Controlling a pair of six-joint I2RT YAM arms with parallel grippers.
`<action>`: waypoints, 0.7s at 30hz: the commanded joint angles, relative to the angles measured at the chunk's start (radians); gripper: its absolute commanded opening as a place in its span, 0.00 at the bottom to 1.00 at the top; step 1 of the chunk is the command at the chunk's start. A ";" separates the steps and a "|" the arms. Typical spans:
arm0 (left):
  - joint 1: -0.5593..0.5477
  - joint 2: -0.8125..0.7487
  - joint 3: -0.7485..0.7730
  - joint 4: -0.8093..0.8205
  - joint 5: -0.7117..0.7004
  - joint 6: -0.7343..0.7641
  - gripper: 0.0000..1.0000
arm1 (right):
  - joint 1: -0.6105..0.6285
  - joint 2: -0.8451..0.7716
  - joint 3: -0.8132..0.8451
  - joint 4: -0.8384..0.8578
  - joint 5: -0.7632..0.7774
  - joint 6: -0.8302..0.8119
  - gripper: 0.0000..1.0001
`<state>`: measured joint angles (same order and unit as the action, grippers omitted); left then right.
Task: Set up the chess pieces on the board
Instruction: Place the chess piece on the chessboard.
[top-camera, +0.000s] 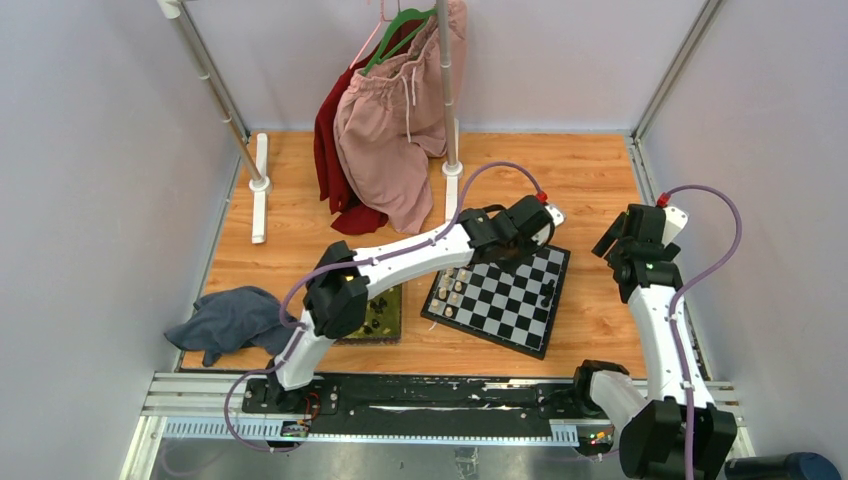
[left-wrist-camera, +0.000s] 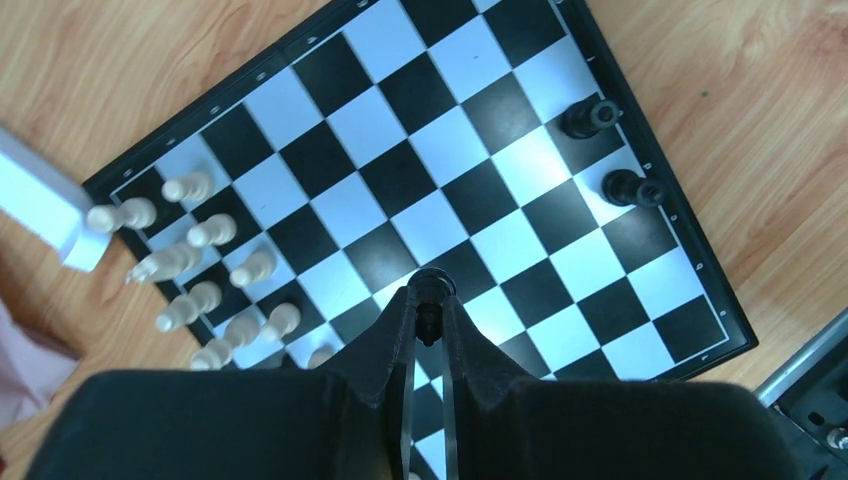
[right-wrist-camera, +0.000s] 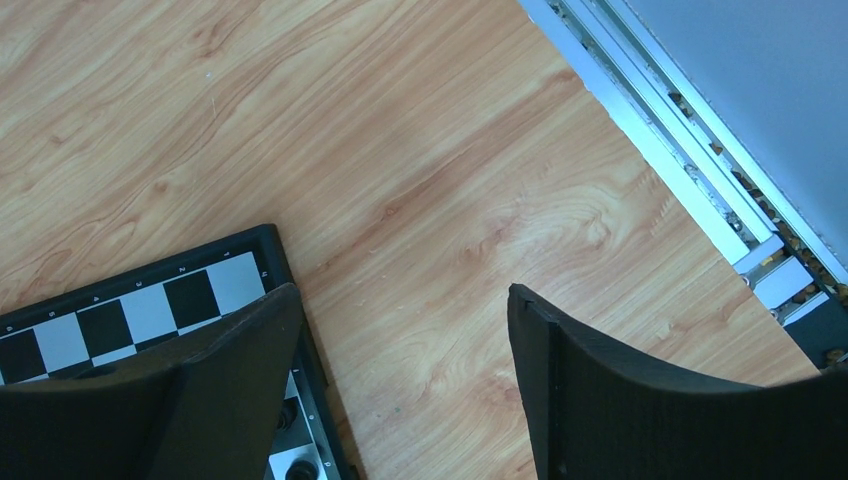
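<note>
I am looking down at the worktop. The board is lying flat on it, turned a bit, between my two arms. My left pincer is hanging over the middle of the board. It is nearly closed and is pinching one black piece right at its tips. The piece seems to be pointing straight down at the board. My right pincer is gaping wide with nothing in it, over bare wood just beside the board's corner. In the left wrist view, two black pieces are standing along the board's right edge. The white pieces are crowding the other side. So I am thinking the held piece is needing to go right, toward that black row, and the left arm is carrying it.
</note>
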<state>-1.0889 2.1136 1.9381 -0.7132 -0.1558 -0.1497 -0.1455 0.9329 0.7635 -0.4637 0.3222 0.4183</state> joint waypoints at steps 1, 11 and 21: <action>-0.022 0.071 0.080 -0.008 0.057 0.048 0.00 | -0.024 0.020 0.009 0.000 -0.012 0.002 0.80; -0.035 0.169 0.111 -0.009 0.069 0.073 0.00 | -0.031 0.029 -0.016 0.019 -0.004 0.010 0.80; -0.036 0.228 0.128 -0.007 0.063 0.078 0.04 | -0.032 0.029 -0.024 0.021 -0.004 0.004 0.80</action>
<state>-1.1168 2.3150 2.0266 -0.7136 -0.0994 -0.0864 -0.1596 0.9607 0.7570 -0.4412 0.3145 0.4217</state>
